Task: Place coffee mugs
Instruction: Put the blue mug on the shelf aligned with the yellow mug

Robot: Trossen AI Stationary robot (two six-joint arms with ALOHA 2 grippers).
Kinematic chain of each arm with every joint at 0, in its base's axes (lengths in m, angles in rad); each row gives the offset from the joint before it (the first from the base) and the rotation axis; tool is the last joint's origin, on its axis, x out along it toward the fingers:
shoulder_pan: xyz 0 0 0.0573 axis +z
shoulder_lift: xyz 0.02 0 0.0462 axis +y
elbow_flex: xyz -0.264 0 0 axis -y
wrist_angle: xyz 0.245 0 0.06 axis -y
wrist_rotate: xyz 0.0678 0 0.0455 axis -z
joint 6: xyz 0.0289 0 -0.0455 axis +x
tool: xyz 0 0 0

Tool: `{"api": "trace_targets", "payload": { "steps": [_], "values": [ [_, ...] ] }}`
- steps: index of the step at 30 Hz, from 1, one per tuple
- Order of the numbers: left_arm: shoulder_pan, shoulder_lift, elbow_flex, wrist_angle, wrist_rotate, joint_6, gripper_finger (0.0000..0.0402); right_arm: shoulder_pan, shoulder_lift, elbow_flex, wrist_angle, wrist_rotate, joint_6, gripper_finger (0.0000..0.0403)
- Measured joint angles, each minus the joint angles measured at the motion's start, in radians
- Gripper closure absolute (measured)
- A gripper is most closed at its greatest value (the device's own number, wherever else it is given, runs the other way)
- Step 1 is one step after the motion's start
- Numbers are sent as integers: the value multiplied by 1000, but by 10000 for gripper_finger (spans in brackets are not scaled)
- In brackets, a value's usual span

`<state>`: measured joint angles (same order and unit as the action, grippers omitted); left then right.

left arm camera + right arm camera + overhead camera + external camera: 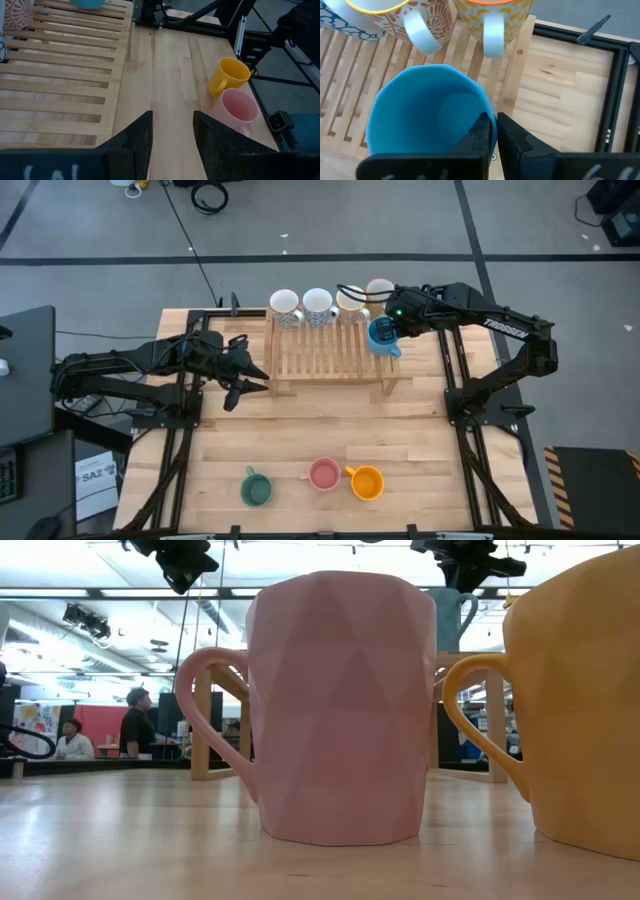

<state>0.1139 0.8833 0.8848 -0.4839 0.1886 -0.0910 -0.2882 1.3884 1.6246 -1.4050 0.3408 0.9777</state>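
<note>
A blue mug (420,115) sits upright over the right end of the wooden slatted rack (325,355), and my right gripper (493,121) is shut on it. Its base is hidden, so whether it rests on the slats cannot be told. Several white patterned mugs (319,306) stand in a row along the rack's far edge. A green mug (256,486), a pink mug (324,474) and an orange mug (367,481) stand on the table near its near edge. My left gripper (248,375) is open beside the rack's left near corner, touching nothing. My right gripper pinches the blue mug's wall at the rim (485,102). One finger (481,136) is inside the cup and the other finger (516,141) is outside. The fingers come from above, pointing down. The mug stays upright with its mouth up.
Dark metal frame rails (455,380) run along both sides of the table. Bare wood lies between the rack and the three mugs at the near edge. The rack's near slats (55,90) are bare.
</note>
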Motion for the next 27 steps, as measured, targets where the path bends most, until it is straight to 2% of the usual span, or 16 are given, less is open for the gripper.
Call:
{"api": "trace_targets", "payload": {
  "steps": [7,27],
  "values": [
    [0,0,0,0,0,0,255,5,-3,-73,31,-22,2,378],
    [0,0,0,0,0,0,255,5,-5,-76,43,-14,37,370]
  ]
}}
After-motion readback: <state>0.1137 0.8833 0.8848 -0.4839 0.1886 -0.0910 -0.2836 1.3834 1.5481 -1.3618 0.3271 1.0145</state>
